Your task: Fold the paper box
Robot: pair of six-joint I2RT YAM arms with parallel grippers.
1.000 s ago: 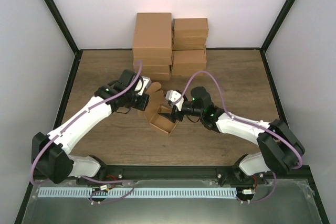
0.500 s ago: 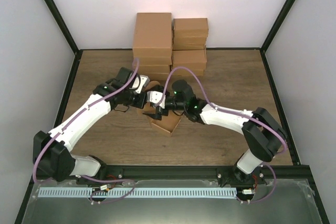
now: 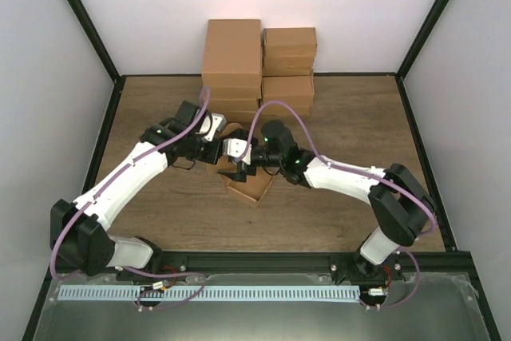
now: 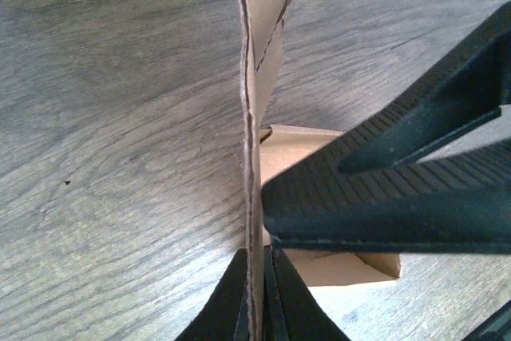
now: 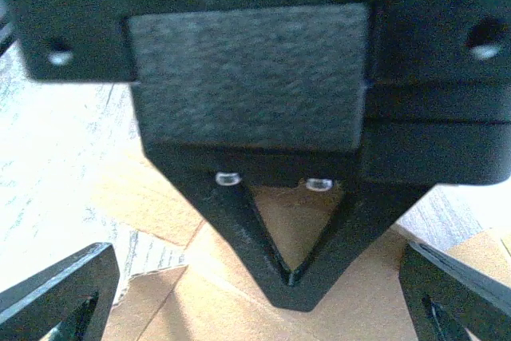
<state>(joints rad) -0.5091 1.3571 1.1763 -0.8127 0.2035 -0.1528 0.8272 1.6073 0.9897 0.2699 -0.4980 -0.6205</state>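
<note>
The brown paper box [image 3: 255, 188] lies open on the wooden table, with one flap [image 4: 257, 77] standing upright. My left gripper [image 3: 217, 155] is shut on that flap, and in the left wrist view [image 4: 257, 297] its jaws pinch the flap's edge. My right gripper [image 3: 236, 169] is open over the box, close to the left gripper. In the right wrist view [image 5: 255, 285] its fingers [image 5: 60, 297] stand wide apart. The left gripper's body [image 5: 247, 77] fills that view above the box's cardboard [image 5: 200, 301]. A right finger [image 4: 383, 197] crosses the left wrist view above the box's inside [image 4: 335, 267].
Two stacks of folded brown boxes stand at the back of the table, a taller one [image 3: 231, 57] and a shorter one [image 3: 288, 69]. The black frame rail [image 3: 255, 261] runs along the near edge. Walls enclose the table's sides.
My right gripper has swung left from beside the box to just over it, close to the left gripper. The left gripper has kept hold of the flap and shifted slightly.
</note>
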